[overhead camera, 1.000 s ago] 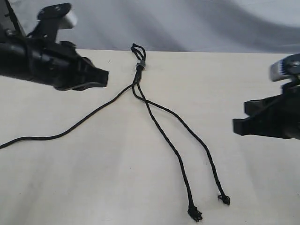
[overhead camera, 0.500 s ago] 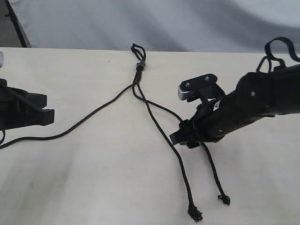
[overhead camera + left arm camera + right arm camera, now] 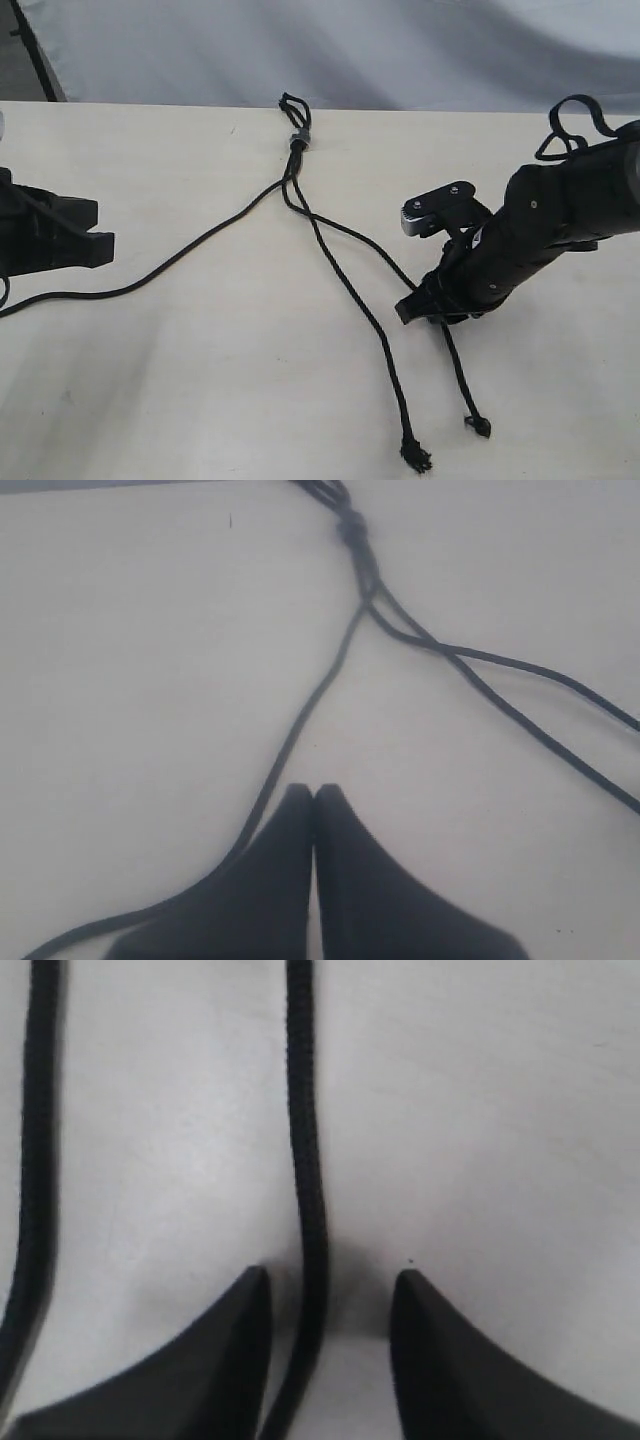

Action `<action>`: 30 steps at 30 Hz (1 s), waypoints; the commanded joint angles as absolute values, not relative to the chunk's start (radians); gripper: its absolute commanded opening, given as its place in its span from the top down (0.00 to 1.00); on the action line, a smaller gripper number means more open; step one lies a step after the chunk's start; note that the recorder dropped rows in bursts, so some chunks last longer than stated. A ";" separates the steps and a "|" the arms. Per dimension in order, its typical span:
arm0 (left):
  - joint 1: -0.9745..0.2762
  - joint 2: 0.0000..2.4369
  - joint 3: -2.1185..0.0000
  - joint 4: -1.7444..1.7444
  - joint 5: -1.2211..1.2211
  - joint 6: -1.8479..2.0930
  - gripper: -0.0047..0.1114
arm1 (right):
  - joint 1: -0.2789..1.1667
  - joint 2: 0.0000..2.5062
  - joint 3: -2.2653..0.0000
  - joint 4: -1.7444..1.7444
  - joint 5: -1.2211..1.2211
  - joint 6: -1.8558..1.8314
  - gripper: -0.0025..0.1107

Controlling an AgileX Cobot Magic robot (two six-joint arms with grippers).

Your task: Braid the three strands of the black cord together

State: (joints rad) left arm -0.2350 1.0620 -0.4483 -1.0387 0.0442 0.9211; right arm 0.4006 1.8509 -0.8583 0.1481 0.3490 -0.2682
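A gripper (image 3: 314, 794), jaws pressed together, sits at bottom centre over a pale table (image 3: 120, 680). From top centre, three black strands (image 3: 310, 705) fan out: one toward lower left, two crossing toward the right edge.

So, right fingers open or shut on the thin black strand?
Open: right gripper fingers straddle the thin black twisted strand, not pinching it.

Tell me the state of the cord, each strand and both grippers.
left gripper, shut, empty
right gripper, open, fingers either side of the right strand
black cord, unbraided, flat on the table
left strand, loose
middle strand, loose, crossing the right strand
right strand, unclamped
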 commanded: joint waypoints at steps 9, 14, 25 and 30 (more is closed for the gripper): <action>-0.232 1.055 -0.446 -1.052 0.033 0.919 0.95 | 0.228 1.729 -0.951 -0.021 0.375 -0.247 0.98; -0.232 1.055 -0.446 -1.052 0.033 0.919 0.95 | 0.108 1.745 -0.972 0.000 0.359 -0.247 0.98; -0.232 1.055 -0.446 -1.052 0.033 0.919 0.95 | 0.096 1.927 -0.972 0.000 0.300 -0.231 0.98; -0.232 1.055 -0.446 -1.052 0.111 0.919 0.95 | 0.096 1.921 -0.981 0.000 0.313 -0.147 0.50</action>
State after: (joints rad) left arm -0.2350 1.0620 -0.4483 -1.0387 0.0615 0.9211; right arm 0.1028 1.9315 -0.9687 0.0000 0.3005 -0.1803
